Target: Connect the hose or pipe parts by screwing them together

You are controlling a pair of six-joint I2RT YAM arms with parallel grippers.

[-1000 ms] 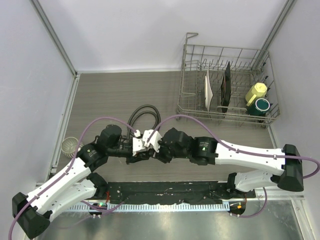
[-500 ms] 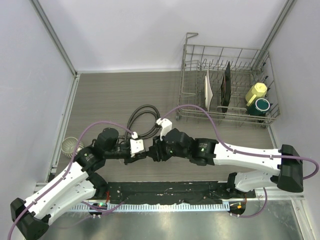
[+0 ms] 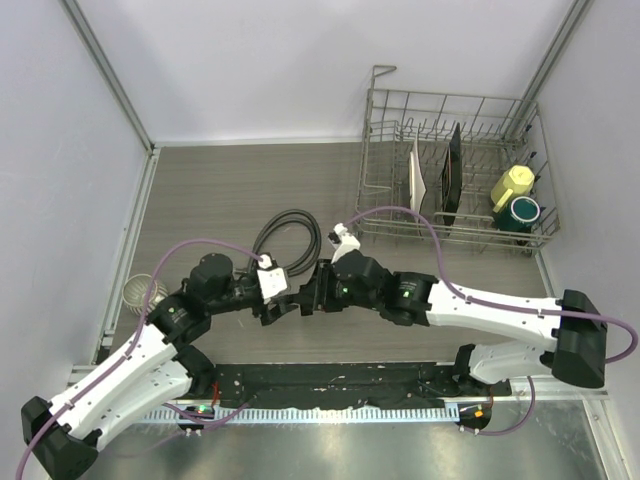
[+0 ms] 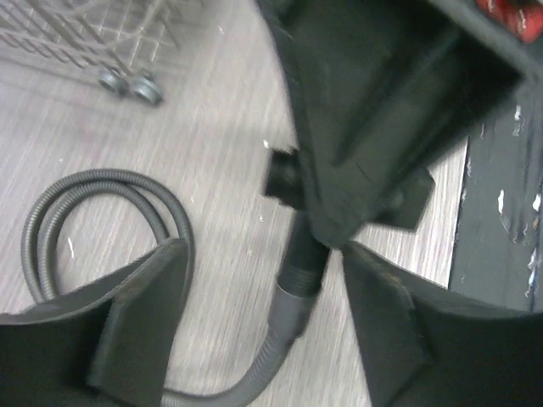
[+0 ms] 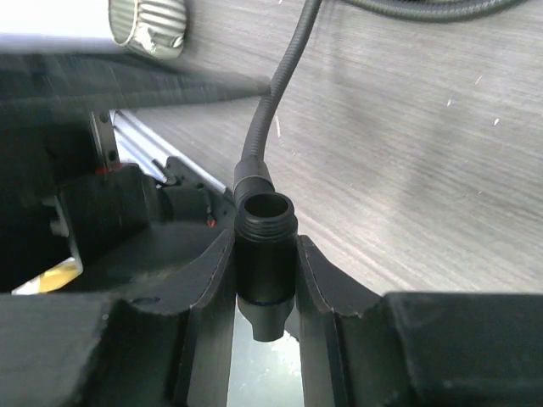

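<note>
Wooden table, near its front edge: right gripper clamps the fitting, left gripper stands open around the hose end. Grip it squarely, I'd say, then twist without kinking.

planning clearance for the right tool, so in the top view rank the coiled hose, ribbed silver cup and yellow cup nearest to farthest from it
From the right tool:
1. coiled hose, just beyond it, toward the far side.
2. ribbed silver cup, far off to the left.
3. yellow cup, in the rack at the far right.
</note>
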